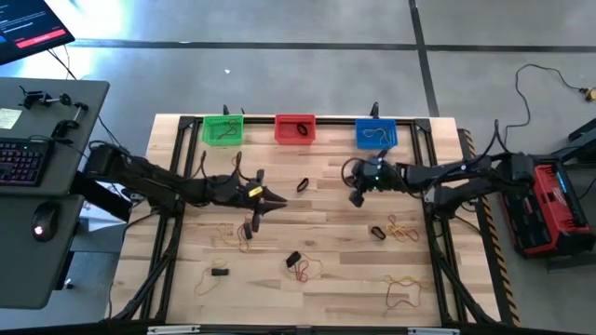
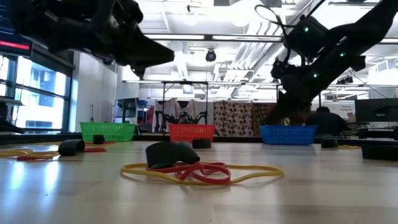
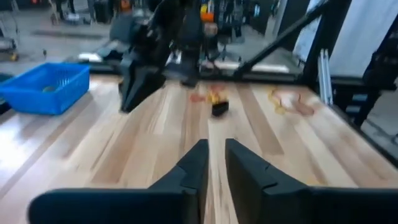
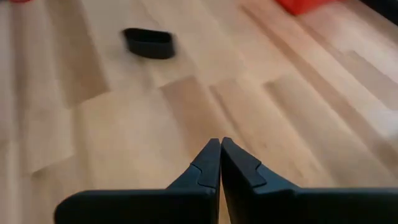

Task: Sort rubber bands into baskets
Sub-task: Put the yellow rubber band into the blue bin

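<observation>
Three baskets stand in a row at the table's far edge: green [image 1: 223,130], red [image 1: 295,129] and blue [image 1: 376,134]. Rubber bands lie scattered on the wood: a black one [image 1: 303,184] mid-table, a black one [image 1: 377,232] beside tan ones [image 1: 402,229], and a black, red and yellow heap [image 2: 180,167] near the front. My left gripper [image 3: 214,152] hovers left of centre, its fingers a narrow gap apart with nothing between them. My right gripper [image 4: 221,144] is shut and empty, above bare wood in front of the blue basket, with a black band [image 4: 149,43] ahead of it.
More bands lie near the front: a tan loop [image 1: 405,296], a black one [image 1: 219,273], and a black piece with red and tan loops [image 1: 248,231] just below my left gripper. A desk with a keyboard [image 1: 20,160] stands to the left, and a red case [image 1: 551,203] to the right.
</observation>
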Action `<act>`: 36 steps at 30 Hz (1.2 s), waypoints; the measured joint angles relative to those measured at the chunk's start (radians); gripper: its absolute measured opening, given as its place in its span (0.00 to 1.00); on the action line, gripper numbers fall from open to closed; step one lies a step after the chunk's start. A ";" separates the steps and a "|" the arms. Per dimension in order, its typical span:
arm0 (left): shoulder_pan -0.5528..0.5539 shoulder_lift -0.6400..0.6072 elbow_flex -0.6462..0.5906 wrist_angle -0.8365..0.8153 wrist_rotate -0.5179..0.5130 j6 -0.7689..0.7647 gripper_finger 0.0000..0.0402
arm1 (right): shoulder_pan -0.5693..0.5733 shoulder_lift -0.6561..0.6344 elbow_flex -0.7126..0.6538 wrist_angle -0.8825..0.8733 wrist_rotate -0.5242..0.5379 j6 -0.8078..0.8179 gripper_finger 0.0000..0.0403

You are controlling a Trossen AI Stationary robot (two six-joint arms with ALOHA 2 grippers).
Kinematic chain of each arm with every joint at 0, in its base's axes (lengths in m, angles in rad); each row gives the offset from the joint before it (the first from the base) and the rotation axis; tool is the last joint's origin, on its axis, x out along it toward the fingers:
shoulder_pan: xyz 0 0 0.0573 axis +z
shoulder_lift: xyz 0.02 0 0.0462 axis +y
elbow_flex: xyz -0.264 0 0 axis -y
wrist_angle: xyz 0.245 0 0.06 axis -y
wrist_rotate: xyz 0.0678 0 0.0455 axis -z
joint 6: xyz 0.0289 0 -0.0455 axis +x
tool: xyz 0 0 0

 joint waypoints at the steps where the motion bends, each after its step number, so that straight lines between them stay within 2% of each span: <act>1: 0.000 -0.023 0.000 -0.045 -0.004 0.001 0.08 | 0.018 0.000 0.000 0.012 0.002 0.000 0.00; 9: -0.002 -0.196 0.000 -0.462 -0.084 -0.041 0.00 | 0.146 0.000 0.000 0.090 0.083 0.004 0.00; 13: -0.017 -0.248 0.000 -0.599 -0.190 -0.072 0.00 | 0.182 0.000 0.000 0.090 0.100 0.005 0.00; 16: -0.032 -0.268 0.000 -0.635 -0.229 -0.082 0.00 | 0.200 0.000 0.000 0.090 0.120 0.005 0.00; 24: -0.101 -0.274 0.000 -0.710 -0.198 -0.083 0.00 | 0.247 0.000 0.000 0.090 0.153 0.036 0.00; 29: -0.131 -0.273 0.000 -0.816 -0.211 -0.175 0.00 | 0.275 0.000 0.000 0.090 0.153 0.057 0.00; 36: -0.121 -0.273 0.000 -1.021 -0.410 -0.429 0.00 | 0.284 0.001 0.000 0.117 0.187 0.080 0.00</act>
